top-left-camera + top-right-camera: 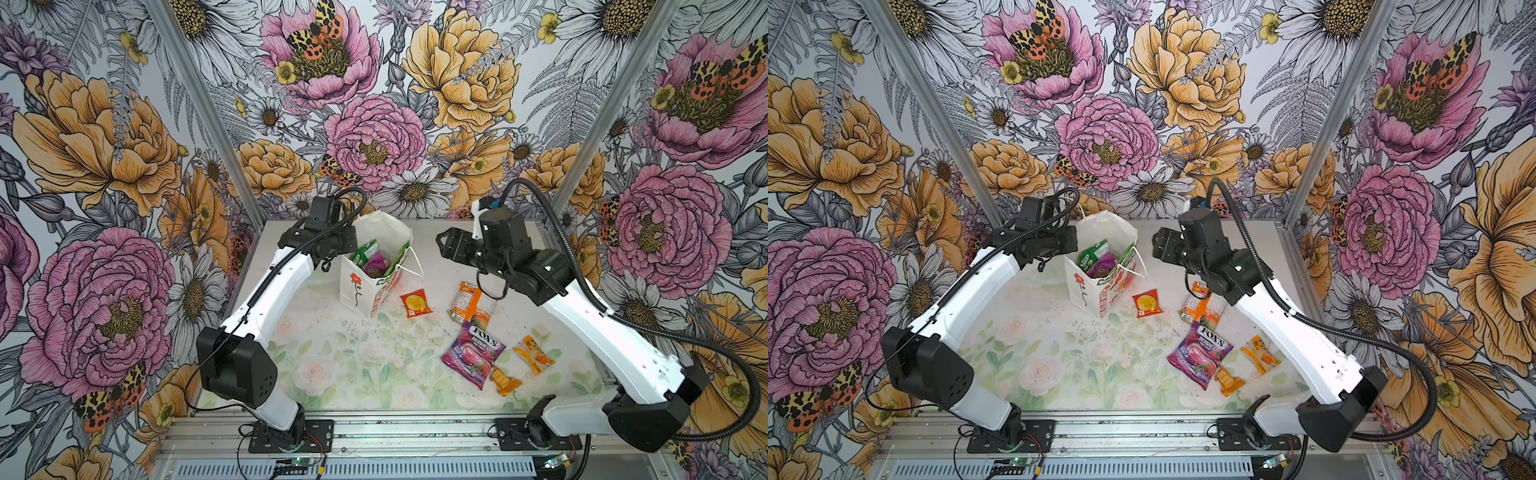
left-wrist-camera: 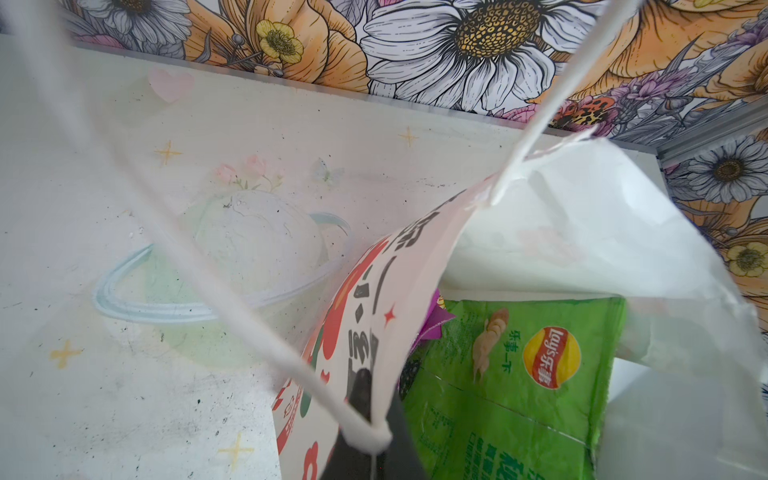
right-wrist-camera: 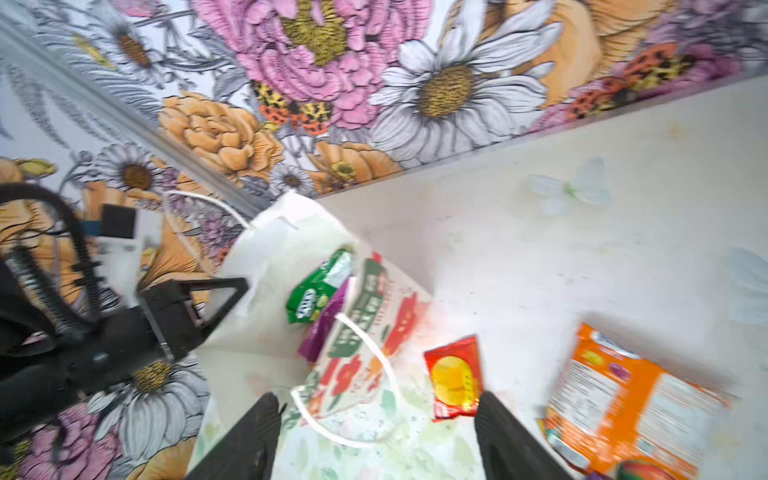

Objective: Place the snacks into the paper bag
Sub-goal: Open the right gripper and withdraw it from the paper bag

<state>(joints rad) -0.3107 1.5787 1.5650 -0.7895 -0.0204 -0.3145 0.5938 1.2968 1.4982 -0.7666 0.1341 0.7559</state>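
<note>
Beside my left claw (image 1: 341,246), both top views show the paper bag (image 1: 358,291) upright, a green packet (image 1: 365,251) and a purple packet (image 1: 379,263) inside; five snacks (image 1: 473,353) lie on the bench (image 1: 332,353) near my right claw (image 1: 441,244). Left wrist: claw clamped on the bag's rim, steadying it. Right wrist: jaws wide and empty, red sachet (image 3: 455,378) just ahead. Between picks, I judge; next, descend and close on that sachet.

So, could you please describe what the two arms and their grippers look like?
The left arm and right arm match: white link shells, black joint housings and black base plates. A black ribbed conduit runs along each. The left gripper and right gripper are black, with triangular open-frame fingers.
</note>
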